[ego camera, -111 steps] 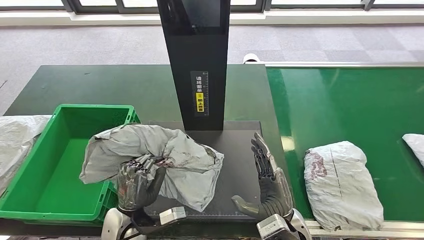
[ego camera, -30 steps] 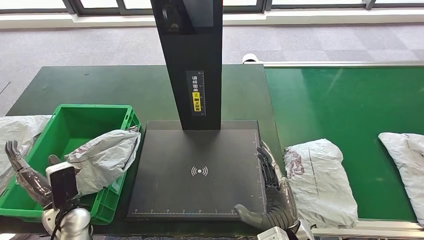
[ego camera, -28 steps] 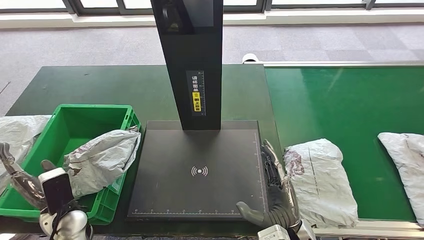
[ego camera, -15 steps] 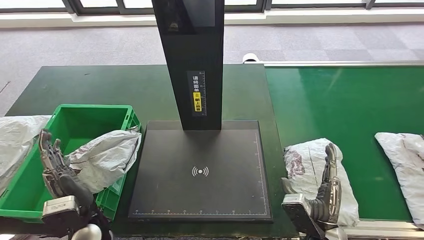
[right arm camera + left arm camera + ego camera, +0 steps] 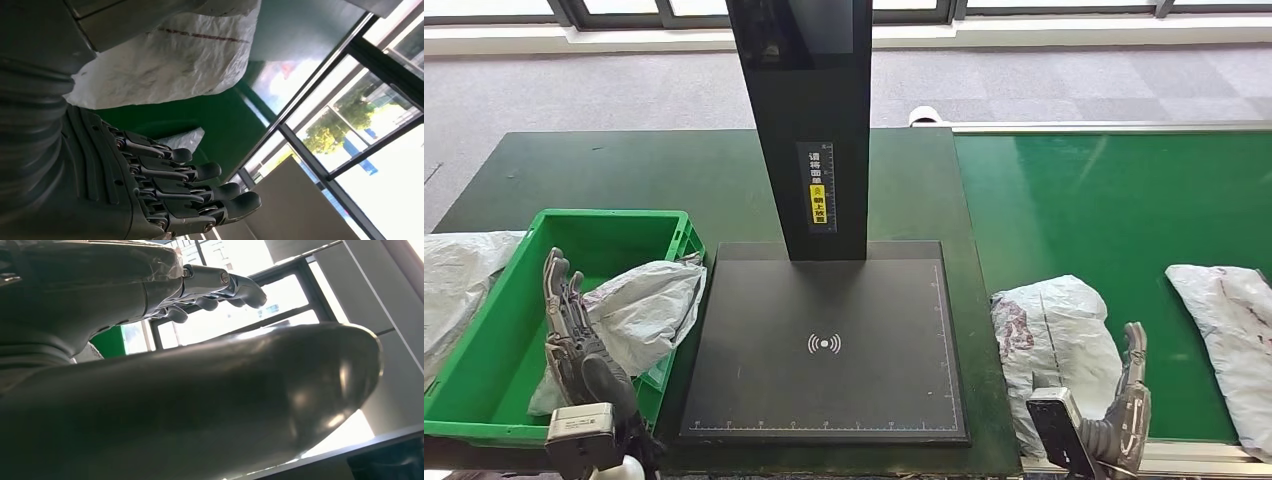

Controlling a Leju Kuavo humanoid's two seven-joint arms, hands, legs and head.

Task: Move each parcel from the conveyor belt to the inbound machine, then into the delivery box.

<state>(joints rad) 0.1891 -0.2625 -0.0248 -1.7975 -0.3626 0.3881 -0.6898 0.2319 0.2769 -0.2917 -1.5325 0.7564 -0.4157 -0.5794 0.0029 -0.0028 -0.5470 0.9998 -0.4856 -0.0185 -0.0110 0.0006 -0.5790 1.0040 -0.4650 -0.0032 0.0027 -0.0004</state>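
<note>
head view: a grey parcel lies in the green box, left hand beside it, fingers apart, holding nothing; another parcel lies on the conveyor belt. right wrist view: right hand spread wide, holding nothing.

- The left hand is showing dark grey fingers with shiny silver links.
- The right hand is looking dark grey too, with a ribbed cover.
- A small black box is sitting at the right wrist.
</note>
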